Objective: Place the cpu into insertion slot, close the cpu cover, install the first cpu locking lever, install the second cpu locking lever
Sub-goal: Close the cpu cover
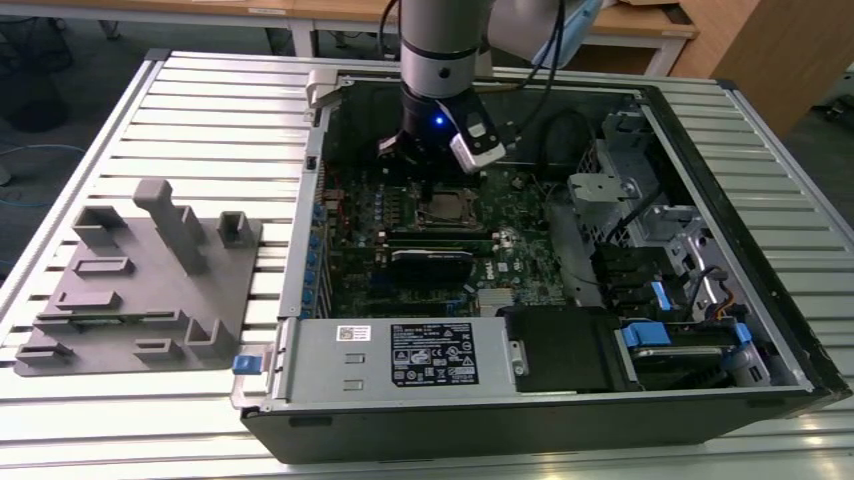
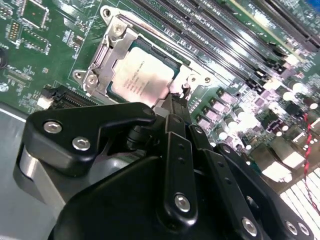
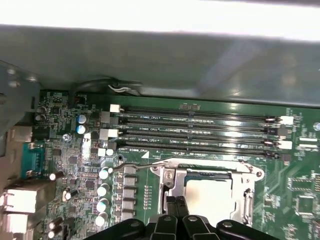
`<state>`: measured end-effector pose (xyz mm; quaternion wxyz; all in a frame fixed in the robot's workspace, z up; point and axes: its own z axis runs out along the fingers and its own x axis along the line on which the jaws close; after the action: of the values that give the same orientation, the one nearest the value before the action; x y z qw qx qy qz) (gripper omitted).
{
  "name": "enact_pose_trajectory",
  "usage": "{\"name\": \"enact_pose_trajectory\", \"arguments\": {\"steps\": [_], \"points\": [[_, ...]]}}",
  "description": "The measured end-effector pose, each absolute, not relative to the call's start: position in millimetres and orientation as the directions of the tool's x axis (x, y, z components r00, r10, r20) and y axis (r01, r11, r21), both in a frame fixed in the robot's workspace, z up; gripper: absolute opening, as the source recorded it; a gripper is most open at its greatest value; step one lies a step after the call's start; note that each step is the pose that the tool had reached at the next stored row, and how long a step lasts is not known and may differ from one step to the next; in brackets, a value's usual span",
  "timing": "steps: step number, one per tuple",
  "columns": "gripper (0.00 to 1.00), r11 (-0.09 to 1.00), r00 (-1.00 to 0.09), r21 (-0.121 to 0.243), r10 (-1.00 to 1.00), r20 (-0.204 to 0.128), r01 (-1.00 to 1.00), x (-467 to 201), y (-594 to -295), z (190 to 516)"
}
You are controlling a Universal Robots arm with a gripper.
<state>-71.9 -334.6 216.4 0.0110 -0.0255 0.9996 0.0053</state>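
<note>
The cpu (image 2: 142, 75) already sits in the insertion slot (image 3: 210, 173) toward the far side of the board, the cpu cover (image 2: 106, 55) lowered around it, and the gripper (image 2: 176, 102), fingers pressed together, hangs at the cover's edge, the wire lever (image 3: 135, 166) perhaps unlatched.

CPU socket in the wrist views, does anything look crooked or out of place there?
Nothing stands out. The cpu lies flat and square inside the cpu cover, with no corner lifted, and the gripper sits close by the frame's edge. Whether the thin wire lever is latched I can't tell.
</note>
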Motion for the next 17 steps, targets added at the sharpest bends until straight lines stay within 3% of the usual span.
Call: {"name": "enact_pose_trajectory", "arguments": {"steps": [17], "points": [[0.10, 0.999, -0.998, 0.010, -0.051, -0.026, -0.051, -53, -335, 216]]}}
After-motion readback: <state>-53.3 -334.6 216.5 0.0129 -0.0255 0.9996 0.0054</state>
